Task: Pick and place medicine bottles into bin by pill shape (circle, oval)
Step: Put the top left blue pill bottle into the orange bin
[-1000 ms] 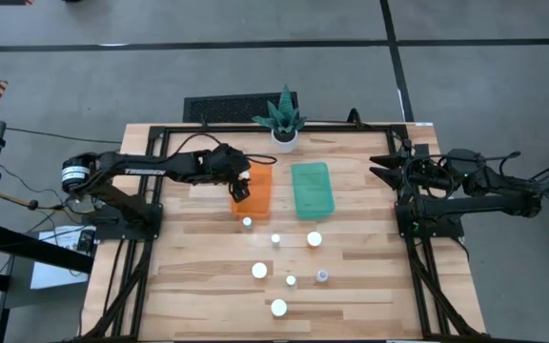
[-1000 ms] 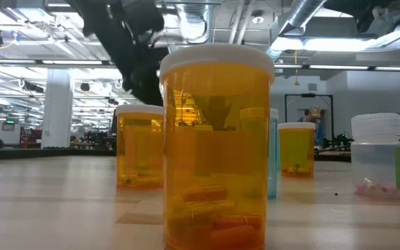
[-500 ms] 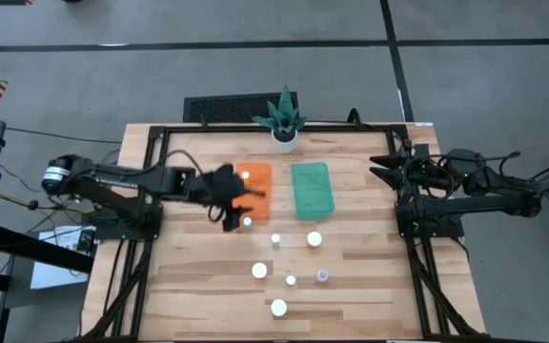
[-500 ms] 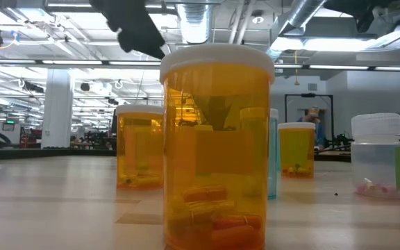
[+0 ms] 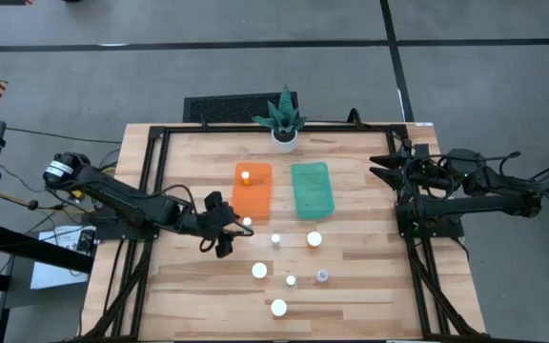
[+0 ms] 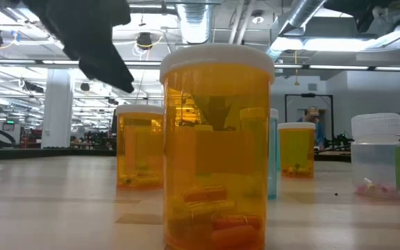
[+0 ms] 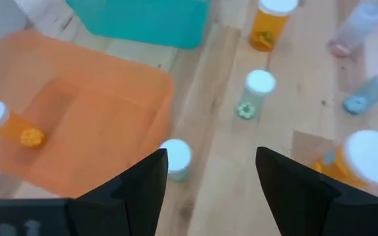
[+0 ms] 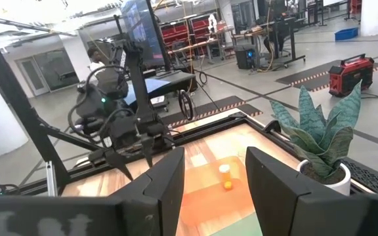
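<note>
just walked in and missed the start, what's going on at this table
A two-armed robot is sorting small medicine bottles into two bins. One bottle already sits in the orange bin; the green bin looks empty. The left hand, open and holding nothing, hovers next to the orange bin's near corner, close to a white-capped bottle on the table. Six more bottles stand loose on the wood nearer the front. The right hand waits open at the table's right edge.
</note>
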